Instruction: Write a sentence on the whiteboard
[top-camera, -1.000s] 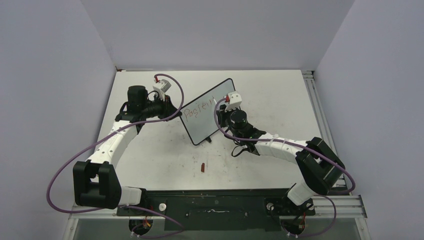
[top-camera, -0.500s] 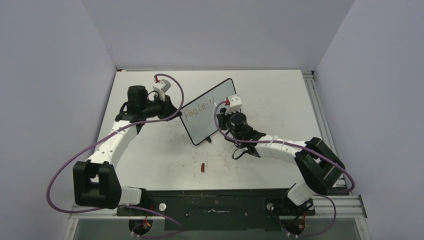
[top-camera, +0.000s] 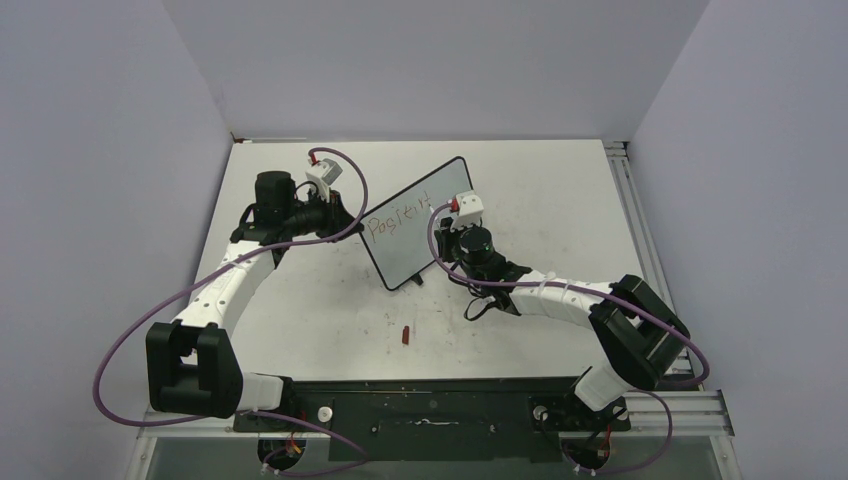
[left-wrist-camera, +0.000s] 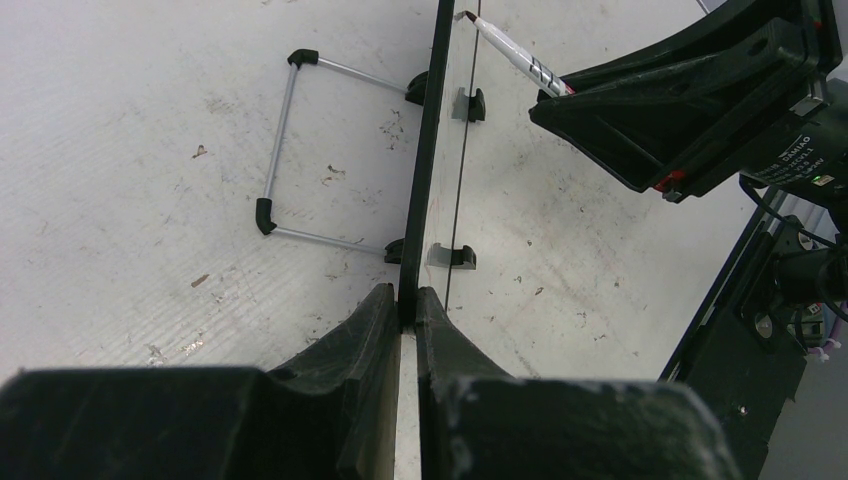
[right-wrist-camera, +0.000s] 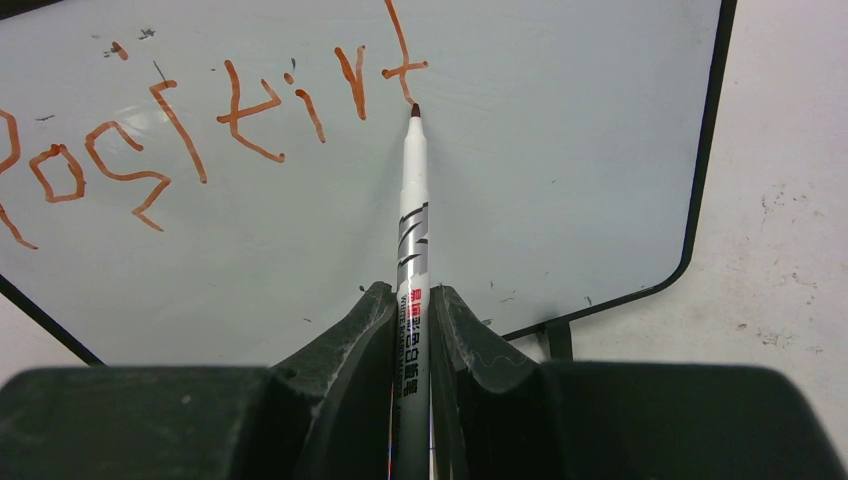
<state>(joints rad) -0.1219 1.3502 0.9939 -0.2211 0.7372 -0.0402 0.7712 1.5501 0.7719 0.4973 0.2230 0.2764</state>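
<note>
Left end effector (left-wrist-camera: 408, 295) clamps whiteboard (right-wrist-camera: 560, 170) edge — right end effector (right-wrist-camera: 412, 300) pinches marker (right-wrist-camera: 413, 200), tip at sentence (right-wrist-camera: 240, 110)

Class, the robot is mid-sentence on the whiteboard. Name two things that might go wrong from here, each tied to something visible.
1. The left gripper pinches the whiteboard only by its thin edge; the marker pressing on it may twist or tip it on its wire stand.
2. The right gripper holds the marker well back from its tip, so it may pivot or slip and spoil the letters.
</note>
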